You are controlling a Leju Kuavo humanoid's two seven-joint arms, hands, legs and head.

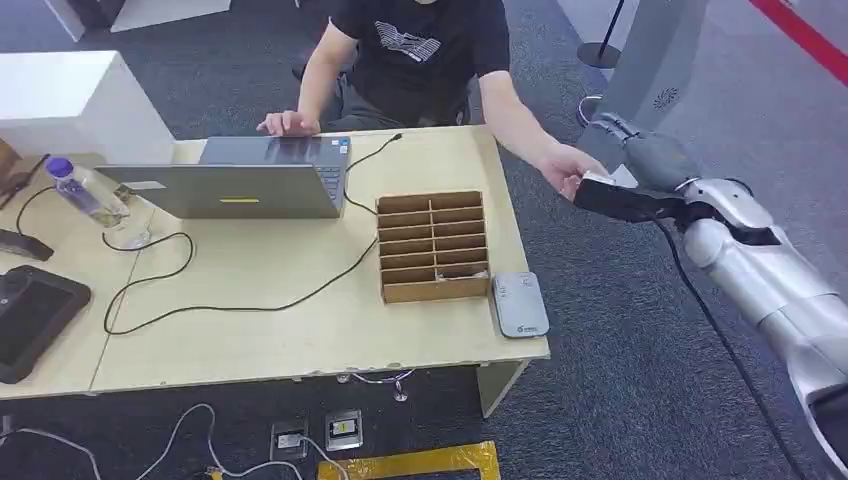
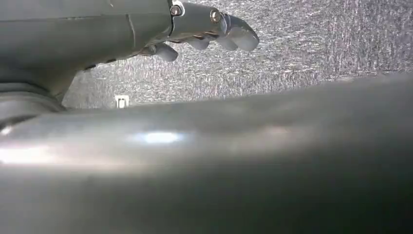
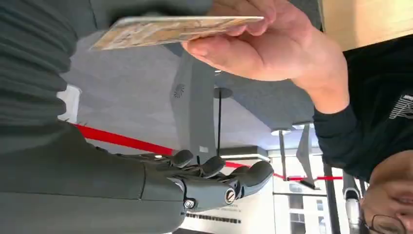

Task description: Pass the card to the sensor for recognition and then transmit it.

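While a person (image 1: 430,50) in a black shirt sits behind the table (image 1: 250,330), we see our right hand (image 1: 625,200) stretched out past the table's right edge, over the grey carpet. The card (image 3: 170,30) lies at the meeting point of two hands — the person's hand (image 3: 263,44) has its fingers on one end of it, and our right hand is at the other end. In the right wrist view the card's near end runs up against the ribbed grey cover of our hand, but we cannot tell whether our thumb is pressing on it; the dark fingers (image 3: 214,168) in that view are spread apart from the card, gently curved and holding nothing.

Our left hand (image 2: 204,29) hangs over the carpet, its fingers curled loosely with nothing in them.

On the table, the grey sensor (image 1: 520,304) lies flat near the front right corner, just beside a cardboard organizer (image 1: 432,246) with two columns of slots. An open laptop (image 1: 250,178) stands further left — the person's other hand rests on its keyboard. A water bottle (image 1: 88,194) lies near the left edge, with a black cable (image 1: 230,306) trailing across the tabletop.
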